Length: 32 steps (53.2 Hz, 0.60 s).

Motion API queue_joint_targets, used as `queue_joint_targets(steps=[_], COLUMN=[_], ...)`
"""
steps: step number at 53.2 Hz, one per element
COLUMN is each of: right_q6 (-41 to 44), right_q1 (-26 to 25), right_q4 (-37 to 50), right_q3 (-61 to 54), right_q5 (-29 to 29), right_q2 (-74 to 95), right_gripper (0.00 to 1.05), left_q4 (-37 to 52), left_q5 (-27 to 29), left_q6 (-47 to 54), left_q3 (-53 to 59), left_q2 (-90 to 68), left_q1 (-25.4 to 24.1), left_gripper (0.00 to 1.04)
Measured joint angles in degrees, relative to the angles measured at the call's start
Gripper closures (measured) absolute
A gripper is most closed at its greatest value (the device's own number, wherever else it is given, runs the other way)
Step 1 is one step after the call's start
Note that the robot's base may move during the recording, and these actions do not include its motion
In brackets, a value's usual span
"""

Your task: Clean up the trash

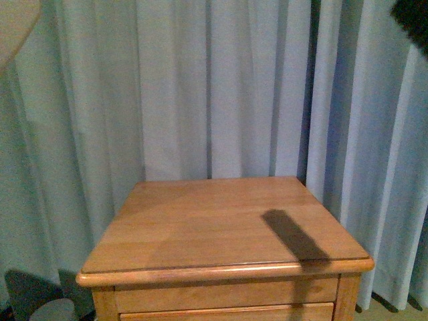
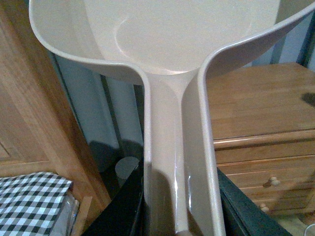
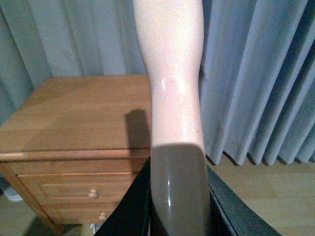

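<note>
A: Where is the trash?

B: I can find none. The top of the nightstand [image 1: 221, 221] shows bare wood and one slanting shadow [image 1: 291, 234] near its right front corner. There is no scrap in any of the three views.

A: And the hands?

B: Both are full. The left gripper [image 2: 179, 209] is clamped on the stem of a beige dustpan [image 2: 197, 29]. Its dark fingers [image 2: 123, 211] press either side of the stem, and the scoop opens away from the wrist. The right gripper [image 3: 179, 209] is closed round a pale handle [image 3: 172, 73]. I take it for the brush, though its head is out of frame.

A: How do the tools lie to the table?

B: Each long axis runs straight out from its jaws toward the nightstand, which sits lower and ahead of both. In the front view the pan shows only in the upper left corner and a dark shape [image 1: 414, 17] in the upper right — both high and well apart, with the whole top between them.

A: Which arm is nearer?

B: Going by the shadow, the right tool probably hangs over the right front corner, so I judge that arm nearer. Any sweep would run leftward toward the pan's mouth — once the pan is lowered to the edge.
</note>
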State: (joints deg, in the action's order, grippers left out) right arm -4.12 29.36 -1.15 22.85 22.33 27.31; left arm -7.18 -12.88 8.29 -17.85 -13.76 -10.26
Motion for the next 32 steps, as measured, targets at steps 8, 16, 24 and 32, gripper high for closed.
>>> queue_joint_targets(steps=[8,16,24,32], right_q6=[-0.3,-0.5,-0.8,-0.8], right_q1=[3.3,2.5,1.1,1.0], right_q4=[-0.9,0.2,0.5,0.5], right_q3=[-2.4,-4.2,-4.6,-4.6], right_q5=[3.7,5.4,6.7,6.8], right_q2=[-5.1,-6.3,-6.7,-6.9], right_gripper=[0.84,0.84,0.84,0.84], left_q4=[0.0,0.0,0.0,0.0], left_q5=[0.0,0.0,0.0,-0.3], left_q6=[0.0,0.0,0.0,0.0], left_q3=[0.0,0.0,0.0,0.0], left_q2=[0.0,0.0,0.0,0.0], left_q1=[0.0,0.0,0.0,0.0], left_gripper=[0.78,0.78,0.78,0.78])
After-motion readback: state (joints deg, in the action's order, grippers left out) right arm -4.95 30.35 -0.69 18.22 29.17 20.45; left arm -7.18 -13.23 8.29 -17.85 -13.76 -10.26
